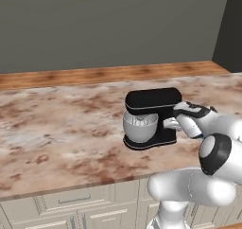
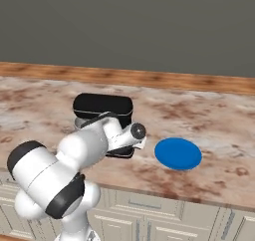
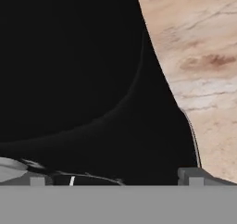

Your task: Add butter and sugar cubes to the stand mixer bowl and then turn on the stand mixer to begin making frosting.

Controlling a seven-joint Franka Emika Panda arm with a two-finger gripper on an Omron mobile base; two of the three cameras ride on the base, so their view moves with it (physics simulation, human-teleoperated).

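The glossy black stand mixer [image 1: 152, 100] stands mid-counter, with its light grey bowl [image 1: 140, 127] under the head on the oval base. My gripper [image 1: 171, 124] is at the mixer's right side, level with its column and pointing at it. In the hand view the gripper [image 3: 115, 177] is open. Its fingertips [image 3: 194, 175] stand wide apart, and the mixer's black body [image 3: 69, 70] is close in front of them. From the right base view my arm covers most of the mixer [image 2: 103, 104]. The butter and sugar cubes are out of view.
A flat blue round plate [image 2: 178, 153] lies on the marbled counter [image 1: 56, 128] to the right of the mixer. A wooden strip [image 1: 108, 74] runs along the back wall. Cabinet drawers [image 1: 71, 202] sit below the counter's front edge.
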